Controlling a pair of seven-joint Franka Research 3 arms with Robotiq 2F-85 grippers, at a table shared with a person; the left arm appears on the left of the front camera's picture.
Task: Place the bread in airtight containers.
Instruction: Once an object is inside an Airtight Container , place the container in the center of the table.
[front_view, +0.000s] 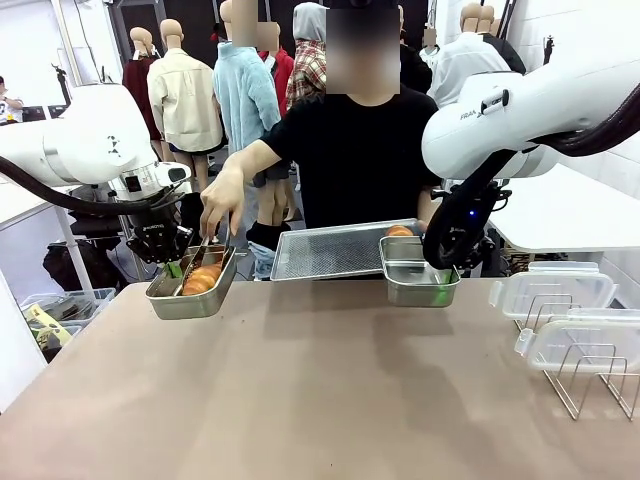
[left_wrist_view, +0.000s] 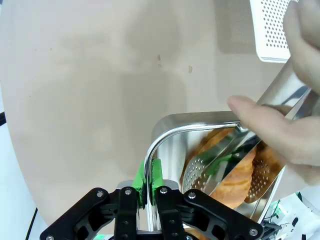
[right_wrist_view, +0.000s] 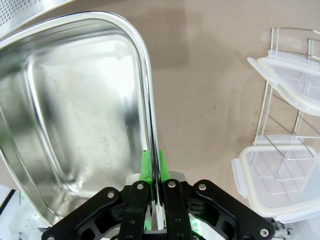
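Bread (front_view: 203, 279) lies in left fingers' (left_wrist_view: 157, 172) tin (front_view: 190, 297); right fingers (right_wrist_view: 145, 167) pinch empty tin (right_wrist_view: 75, 125).

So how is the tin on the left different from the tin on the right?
The left tin holds a croissant; the right tin is empty. A person's tongs reach into the left tin; nothing reaches into the right tin. Both are steel, rims pinched by the left gripper and right gripper.

Reaches in from each side, wrists angled down; pinches left gripper (left_wrist_view: 149, 179) onto left tin (front_view: 190, 303) rim, right gripper (right_wrist_view: 153, 167) onto right tin (front_view: 420, 293) rim.
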